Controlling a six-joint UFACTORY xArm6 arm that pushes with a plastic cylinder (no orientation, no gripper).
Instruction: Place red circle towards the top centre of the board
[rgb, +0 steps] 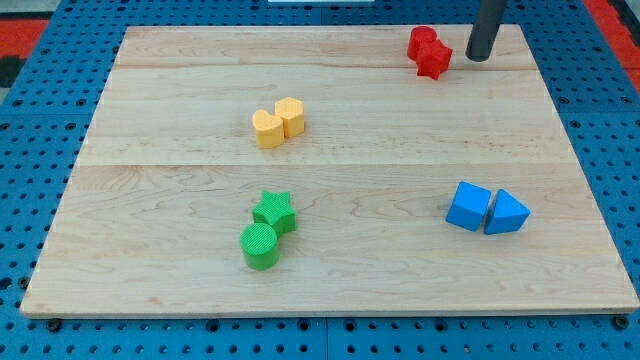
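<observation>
Two red blocks touch near the board's (150, 110) top right: probably the red circle (421, 41) behind a red star (434, 62). My tip (479, 57), a gripperless rod, stands just right, placed to push leftward.

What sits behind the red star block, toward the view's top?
Another red block touches the red star from behind; its lower part is covered, so its shape is unclear. My tip stands just to the view's right.

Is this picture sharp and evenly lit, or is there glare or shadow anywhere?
Camera view: even, soft light, no glare on the wooden board; blocks like the green circle cast only faint shadows; edges look sharp, though my tip beside the red blocks is slightly soft.
</observation>
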